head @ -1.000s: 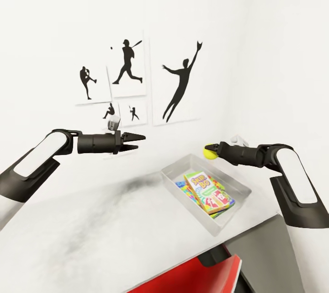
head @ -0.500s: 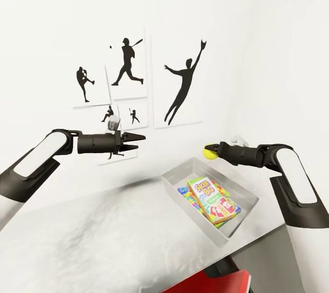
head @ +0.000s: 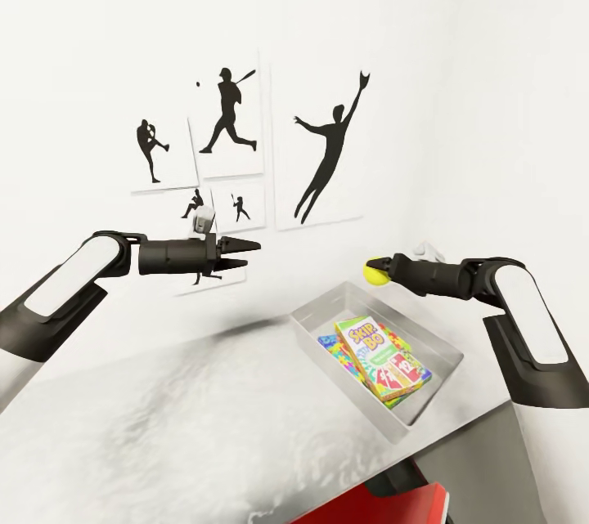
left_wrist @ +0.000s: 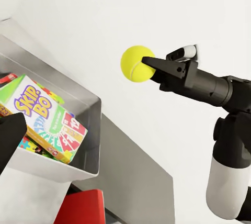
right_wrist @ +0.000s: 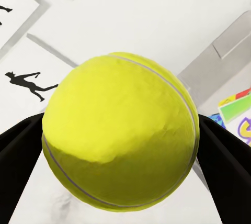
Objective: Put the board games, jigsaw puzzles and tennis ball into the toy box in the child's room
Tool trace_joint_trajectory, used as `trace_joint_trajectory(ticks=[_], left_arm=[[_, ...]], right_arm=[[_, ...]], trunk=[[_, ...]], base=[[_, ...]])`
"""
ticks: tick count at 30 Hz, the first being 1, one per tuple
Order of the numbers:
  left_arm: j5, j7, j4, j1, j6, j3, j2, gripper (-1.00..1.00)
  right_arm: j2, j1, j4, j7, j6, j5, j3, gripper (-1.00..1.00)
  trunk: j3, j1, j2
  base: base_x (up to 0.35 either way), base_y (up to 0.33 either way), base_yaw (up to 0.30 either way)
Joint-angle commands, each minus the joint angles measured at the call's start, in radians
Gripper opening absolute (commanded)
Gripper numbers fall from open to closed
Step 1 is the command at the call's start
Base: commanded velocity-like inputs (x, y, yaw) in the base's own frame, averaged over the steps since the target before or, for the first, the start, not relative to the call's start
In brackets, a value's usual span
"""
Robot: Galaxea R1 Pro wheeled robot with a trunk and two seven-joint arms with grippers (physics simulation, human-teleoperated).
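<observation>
Head view shows my right pincer [head: 381, 271] pinching the tennis ball [head: 375, 274] in the air, above the far edge of the toy box [head: 432, 339] and near the white wall. The box stands on the table [head: 164, 426] and already holds the Skip-Bo game [head: 370, 342] on top of the colourful puzzles [head: 331, 345]. My left pincer [head: 244, 254] is open and holds nothing, well apart from the box.

I judge the risk is in the release. The ball hangs over the rim, not over the middle, so it may hit the flared side or bounce on the hard game box and roll out, then off the table. I think I should bring it lower and more inside before I let go.
</observation>
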Motion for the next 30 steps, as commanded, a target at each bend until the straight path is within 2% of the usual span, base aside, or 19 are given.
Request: trace_joint_trajectory(ticks=[1, 17, 22, 26, 30], left_arm=[[0.000, -0.003, 0.000, -0.002, 0.001, -0.002, 0.001, 1.00], [-0.001, -0.004, 0.002, -0.002, 0.000, -0.001, 0.002, 1.00], [-0.002, -0.006, 0.009, -0.002, 0.000, 0.001, 0.006, 1.00], [-0.002, -0.007, 0.017, -0.002, -0.001, 0.002, 0.011, 1.00], [-0.002, -0.008, 0.030, -0.002, -0.002, 0.005, 0.013, 1.00]], right_arm=[[0.000, -0.001, -0.001, -0.011, 0.001, -0.008, 0.001, -1.00], [-0.002, -0.001, 0.002, -0.013, 0.001, 0.002, 0.000, -1.00], [-0.024, -0.005, 0.007, -0.021, 0.001, 0.004, -0.004, -1.00], [-0.051, -0.013, 0.015, -0.073, 0.001, 0.005, -0.005, -1.00], [-0.061, -0.020, 0.030, -0.179, 0.001, 0.005, -0.007, -1.00]], trunk=[[-0.002, 0.001, -0.003], [-0.002, 0.001, -0.003], [-0.002, 0.001, -0.003], [-0.002, 0.001, -0.003], [-0.002, 0.001, -0.003]], base=[[0.000, 0.000, 0.000], [0.000, 0.000, 0.000], [0.000, 0.000, 0.000], [0.000, 0.000, 0.000], [0.000, 0.000, 0.000]])
